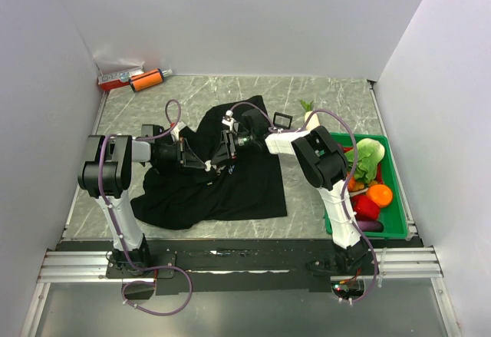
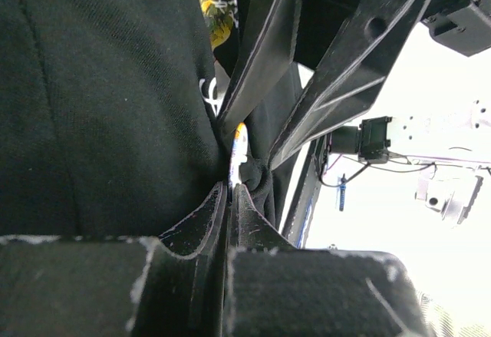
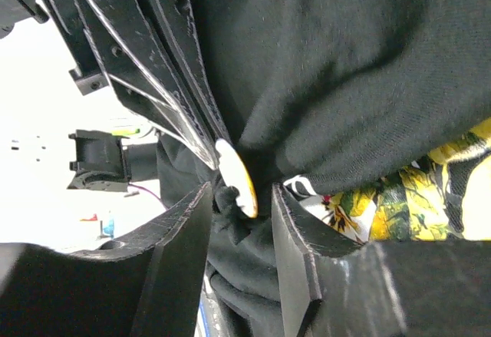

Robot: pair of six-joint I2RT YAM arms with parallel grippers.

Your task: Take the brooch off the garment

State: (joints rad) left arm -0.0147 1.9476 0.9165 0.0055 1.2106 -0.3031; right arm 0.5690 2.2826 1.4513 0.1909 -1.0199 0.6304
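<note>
Both reaching inward, left claw (image 2: 232, 187) pinches brooch, right claw (image 3: 242, 189) gapes around brooch (image 3: 234, 170).

Left arm (image 1: 103, 170) and right arm (image 1: 322, 159): bulky black joint housings, white tubular links rising from the bases; purple cables (image 1: 189, 291) routed along both, looped at the bases; fingers (image 2: 192, 233) matt black, tapering to thin tips; faces and edges scuffed pale grey.

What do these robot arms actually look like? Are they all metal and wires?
The left arm and right arm are white tubes with chunky black joints. A thin purple cable loops along each. The left claw and right claw are black, each with two flat, tapered fingers scuffed pale at the edges.
</note>
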